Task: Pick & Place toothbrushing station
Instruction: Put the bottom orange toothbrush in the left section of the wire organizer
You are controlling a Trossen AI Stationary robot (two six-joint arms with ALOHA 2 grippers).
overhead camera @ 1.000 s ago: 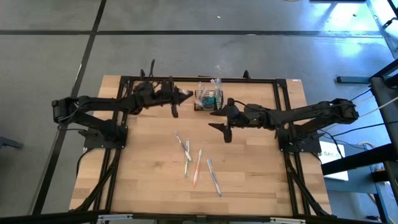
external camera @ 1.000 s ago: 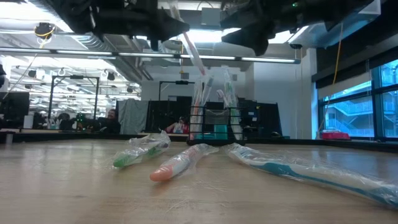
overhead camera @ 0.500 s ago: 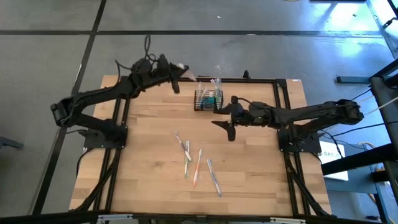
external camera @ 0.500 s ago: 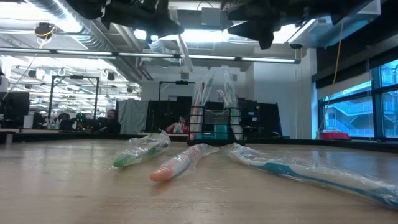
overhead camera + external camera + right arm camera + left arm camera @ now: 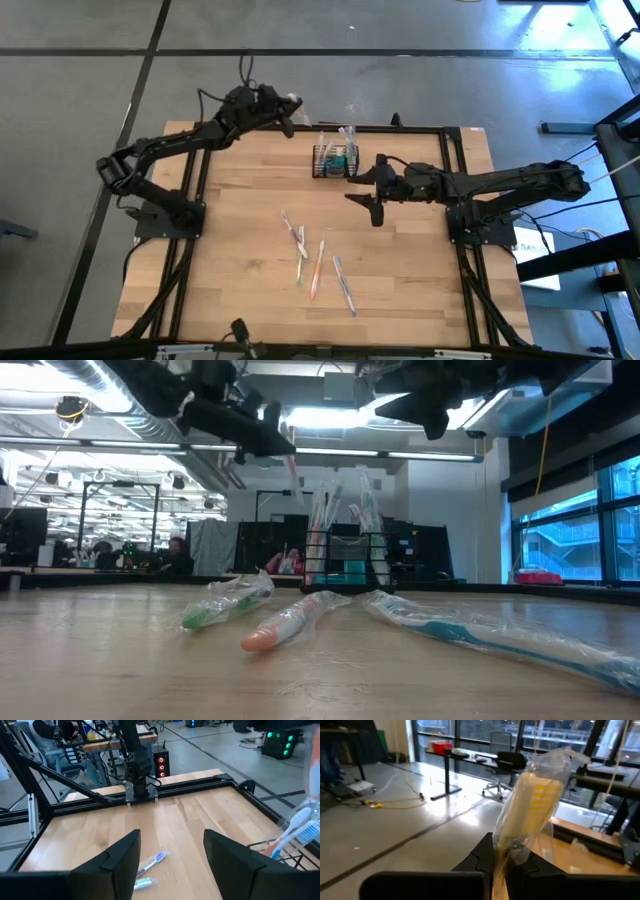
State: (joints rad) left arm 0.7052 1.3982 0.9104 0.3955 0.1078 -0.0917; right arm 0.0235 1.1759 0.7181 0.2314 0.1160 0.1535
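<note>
The black wire-mesh caddy (image 5: 335, 159) stands on the table near its far edge and holds several wrapped toothbrushes and teal tubes; it also shows in the low view (image 5: 347, 560). My left gripper (image 5: 285, 106) is high over the table's far edge, left of the caddy, shut on a wrapped toothbrush (image 5: 535, 802). My right gripper (image 5: 366, 192) hangs open and empty just right of the caddy and nearer the table's near side, above the table. My left gripper pinches the wrapped toothbrush between its two fingers, on the wrapper over the handle (image 5: 512, 851). The head end with yellow bristles (image 5: 542, 795) sticks out beyond the fingertips. The toothbrush is lifted clear of the table and slants down in the low view (image 5: 292, 465).
Several wrapped toothbrushes (image 5: 318, 268) lie loose on the wooden table's middle, toward its near side; they also show in the low view (image 5: 290, 622). A black frame (image 5: 420, 128) runs around the table top. People sit in the room beyond (image 5: 178, 550).
My left gripper has gone from beside the caddy's left side toward the table's far edge, still shut on the wrapped toothbrush, which has been carried along clear of the table.
</note>
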